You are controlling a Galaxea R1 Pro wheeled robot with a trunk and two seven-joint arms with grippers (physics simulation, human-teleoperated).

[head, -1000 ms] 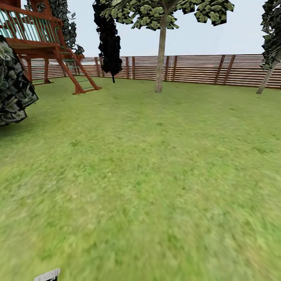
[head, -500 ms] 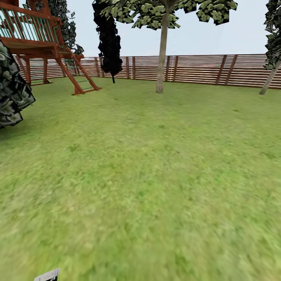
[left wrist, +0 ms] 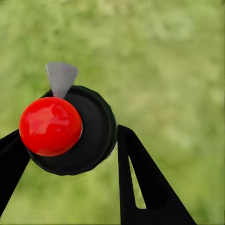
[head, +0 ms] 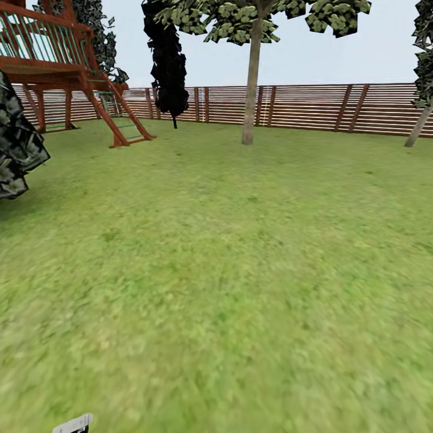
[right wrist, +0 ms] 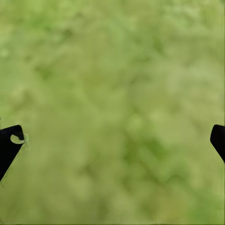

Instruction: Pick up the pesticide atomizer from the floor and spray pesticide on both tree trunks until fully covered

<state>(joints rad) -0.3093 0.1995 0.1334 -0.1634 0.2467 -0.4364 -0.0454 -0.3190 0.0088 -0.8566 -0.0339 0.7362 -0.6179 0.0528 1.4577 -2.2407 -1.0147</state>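
Pesticide atomizer [left wrist: 70,131] clamped between the fingers of the left gripper [left wrist: 70,154], seen top-on: round black body, glossy red knob, grey nozzle tab. Probably light, rigid, smooth plastic, so liable to slip; best held round the body, knob left free. Right gripper [right wrist: 117,140] spread wide, empty, over grass [right wrist: 117,70].

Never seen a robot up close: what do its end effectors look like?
The left end effector has flat, matte black fingers that taper like wedges, one with a narrow slot cut through it. The right end effector shows black fingertips, one with a small round notch.
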